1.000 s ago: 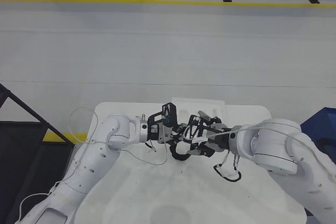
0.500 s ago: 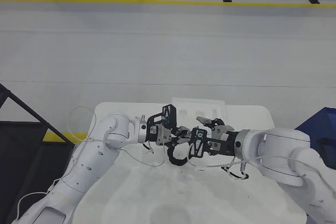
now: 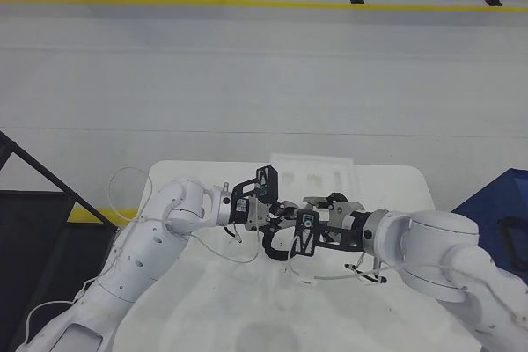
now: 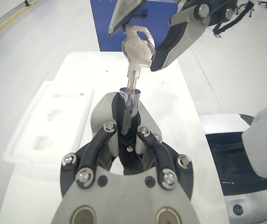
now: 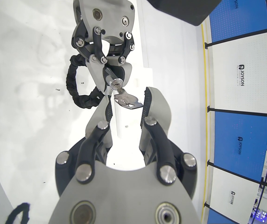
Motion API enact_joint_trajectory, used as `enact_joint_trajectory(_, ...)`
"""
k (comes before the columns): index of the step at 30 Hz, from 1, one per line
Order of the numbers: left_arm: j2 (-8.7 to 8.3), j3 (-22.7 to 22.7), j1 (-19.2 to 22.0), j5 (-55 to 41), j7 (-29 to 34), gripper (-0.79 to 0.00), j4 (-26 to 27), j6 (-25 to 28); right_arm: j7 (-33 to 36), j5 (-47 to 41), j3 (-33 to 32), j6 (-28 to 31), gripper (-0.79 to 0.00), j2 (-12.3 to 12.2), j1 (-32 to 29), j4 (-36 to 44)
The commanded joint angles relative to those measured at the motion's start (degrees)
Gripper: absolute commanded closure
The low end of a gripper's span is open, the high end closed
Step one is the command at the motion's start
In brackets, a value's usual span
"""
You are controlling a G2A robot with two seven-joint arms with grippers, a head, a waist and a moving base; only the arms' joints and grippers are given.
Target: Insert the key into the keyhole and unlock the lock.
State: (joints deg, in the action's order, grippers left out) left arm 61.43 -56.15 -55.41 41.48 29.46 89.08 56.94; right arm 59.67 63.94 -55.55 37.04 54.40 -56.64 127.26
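Observation:
My left gripper (image 4: 127, 108) is shut on the lock (image 4: 129, 102), a chrome cylinder with a black cable loop (image 5: 77, 94), and holds it above the white table (image 3: 202, 299). The silver key (image 4: 138, 47) sits with its blade in the keyhole and its head sticking out. My right gripper (image 5: 127, 99) is open, and its fingers (image 4: 170, 47) flank the key's head closely, one on each edge. In the top view the left gripper (image 3: 266, 220) and the right gripper (image 3: 297, 234) meet over the middle of the table, with the cable loop (image 3: 277, 253) hanging below them.
A white foam tray (image 3: 312, 167) with recesses lies at the table's far edge. A blue cabinet (image 3: 510, 211) stands off the table's right side. A black cable (image 3: 363, 275) dangles from the right arm.
The right arm has swung nearer and rotated, bringing its gripper lower and closer to the left gripper. The left arm has kept the lock nearly still.

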Motion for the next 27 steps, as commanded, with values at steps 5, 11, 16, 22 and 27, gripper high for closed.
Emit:
enact_joint_trajectory(5,-0.13,0.27,0.32,-0.29,-0.1,0.0,0.2,-0.12,-0.77,-0.33,0.17,-0.51,0.0,0.08,-0.18,-0.37)
enact_joint_trajectory(11,-0.22,0.68,0.36,-0.14,-0.41,0.0,0.24,-0.25,-0.06,-4.87,-0.87,-4.43,0.0,0.18,-0.8,-1.49)
enact_joint_trajectory(16,-0.27,1.09,0.45,0.02,-0.66,0.0,0.33,-0.29,2.1,-10.16,-1.52,-7.55,0.0,0.31,-0.52,-2.11)
enact_joint_trajectory(22,-0.3,1.59,0.64,0.3,-1.06,0.0,0.39,-0.41,4.37,-14.14,-1.94,-12.49,0.0,0.55,0.11,-2.44)
enact_joint_trajectory(27,-0.3,1.99,0.78,0.58,-1.42,0.0,0.39,-0.5,5.53,-16.11,-2.27,-17.05,0.0,0.73,-0.06,-2.42)
